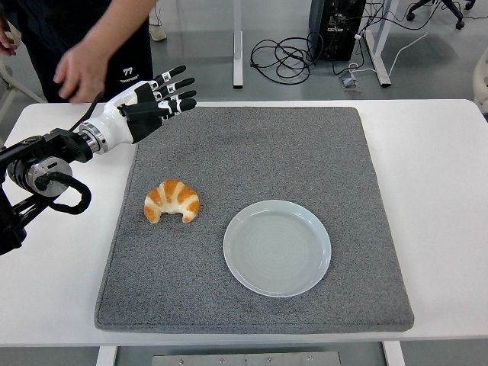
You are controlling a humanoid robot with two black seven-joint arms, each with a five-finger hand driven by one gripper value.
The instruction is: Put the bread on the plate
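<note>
Resting on grey mat (305, 145): bread (171, 201); plate (277, 248) | white table (442, 168)

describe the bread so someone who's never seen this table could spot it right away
A grey mat covers the middle of the white table. On its left part, beside a pale plate, lies the croissant: golden-brown, curved, the only food there.

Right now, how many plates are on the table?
1. The plate sits empty on the grey mat, right of the croissant. None seem hidden.
</note>
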